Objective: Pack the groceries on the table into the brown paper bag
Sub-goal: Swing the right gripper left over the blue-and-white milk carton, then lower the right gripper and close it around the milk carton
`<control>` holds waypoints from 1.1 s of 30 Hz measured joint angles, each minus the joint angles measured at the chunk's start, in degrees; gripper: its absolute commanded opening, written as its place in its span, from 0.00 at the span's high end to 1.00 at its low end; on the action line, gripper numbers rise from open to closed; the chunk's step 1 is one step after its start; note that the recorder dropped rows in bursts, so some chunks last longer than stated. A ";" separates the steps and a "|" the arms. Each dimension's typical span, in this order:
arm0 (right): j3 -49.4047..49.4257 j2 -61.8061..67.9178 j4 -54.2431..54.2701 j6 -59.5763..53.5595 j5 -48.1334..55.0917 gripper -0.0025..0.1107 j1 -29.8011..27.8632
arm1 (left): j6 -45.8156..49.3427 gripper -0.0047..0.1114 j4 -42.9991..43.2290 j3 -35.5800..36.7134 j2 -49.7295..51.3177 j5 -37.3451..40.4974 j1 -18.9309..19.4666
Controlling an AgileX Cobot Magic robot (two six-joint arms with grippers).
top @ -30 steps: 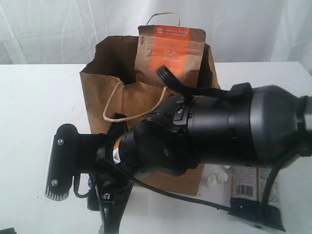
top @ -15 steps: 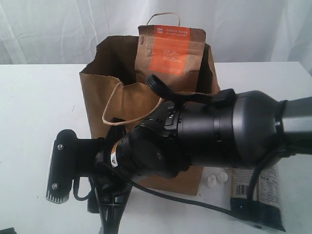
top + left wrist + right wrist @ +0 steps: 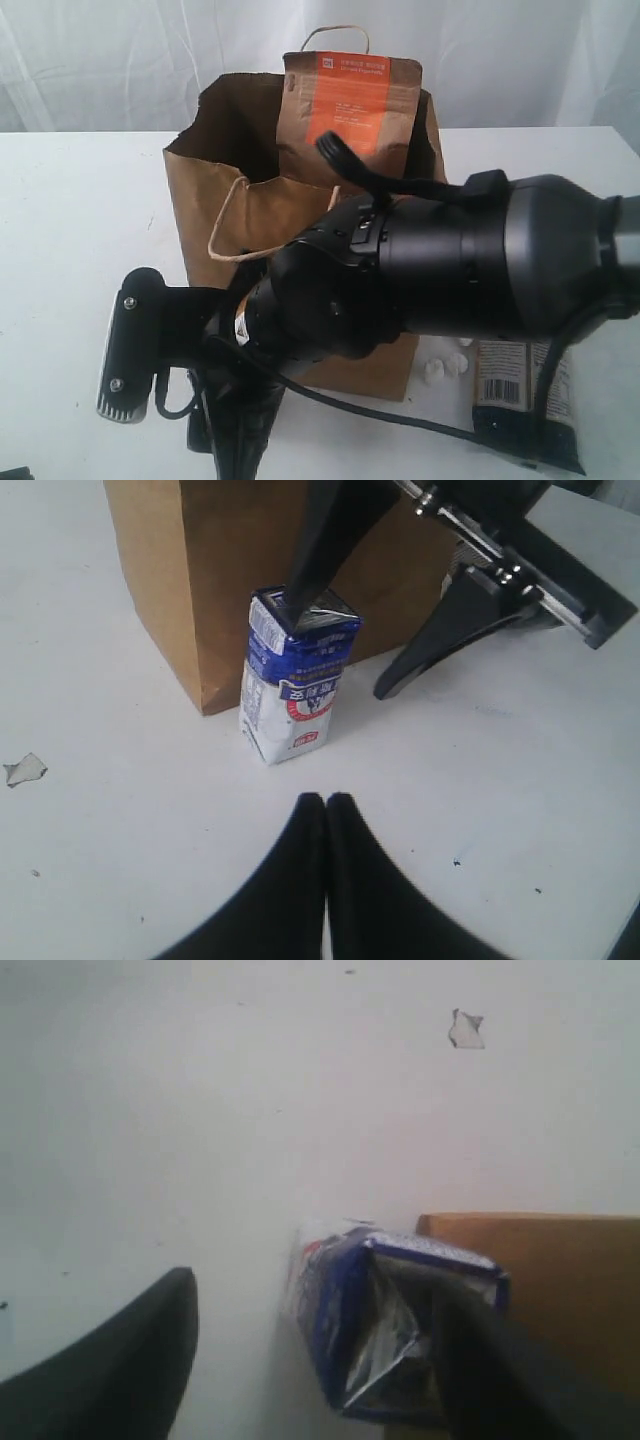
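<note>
Carton (image 3: 295, 685) beside the bag (image 3: 200, 570) is still below the right gripper (image 3: 315, 1295), which has dipped slightly, jaws spread, apparently not yet squeezing. Left gripper (image 3: 326, 802) is clenched, empty.

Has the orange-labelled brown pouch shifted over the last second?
No. The brown pouch stands in the same spot in the brown paper bag, just under the rear handle, as before.
</note>
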 measured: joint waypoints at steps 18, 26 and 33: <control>0.00 -6.03 -6.47 5.86 1.39 0.43 3.39 | 0.00 0.96 0.00 0.00 0.00 0.00 0.00; 0.00 -6.15 -9.32 9.54 -0.88 0.43 -1.51 | 0.00 0.96 0.00 0.00 0.00 0.00 0.00; 0.00 -3.16 -5.99 11.64 -0.88 0.43 -1.51 | 0.00 0.96 0.00 0.00 0.00 0.00 0.00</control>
